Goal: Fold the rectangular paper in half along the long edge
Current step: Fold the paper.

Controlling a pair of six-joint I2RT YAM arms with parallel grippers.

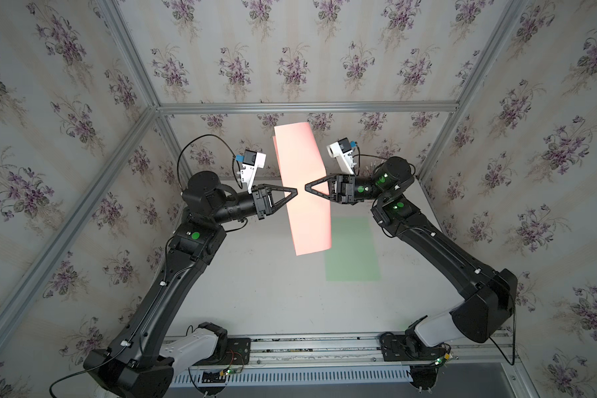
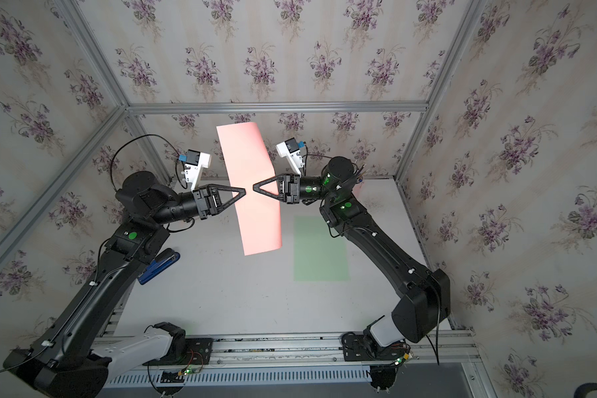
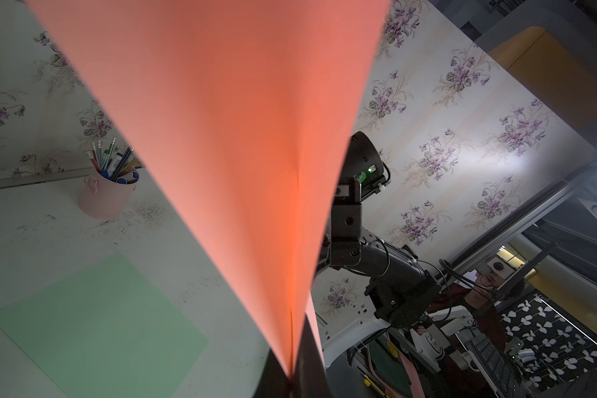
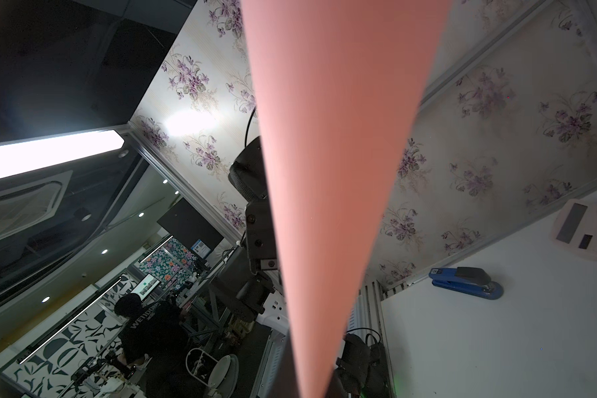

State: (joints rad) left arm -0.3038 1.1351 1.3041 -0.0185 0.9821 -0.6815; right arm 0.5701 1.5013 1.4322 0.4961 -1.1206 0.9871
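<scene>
Two arms hold the pink paper aloft over the desk's far half: left gripper and right gripper clamp it mid-length from opposite sides, tips nearly meeting, its long axis running toward the far edge.

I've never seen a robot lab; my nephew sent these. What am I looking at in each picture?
Two black robot arms work over a white table. Two pictures look down from overhead; the other two come from a small camera on each arm's wrist. The left end effector and the right end effector are both pinched shut on a pink paper, holding it up in the air between them. On the table lie a green sheet, a blue stapler, a pink cup of pens and what looks like a calculator.
</scene>
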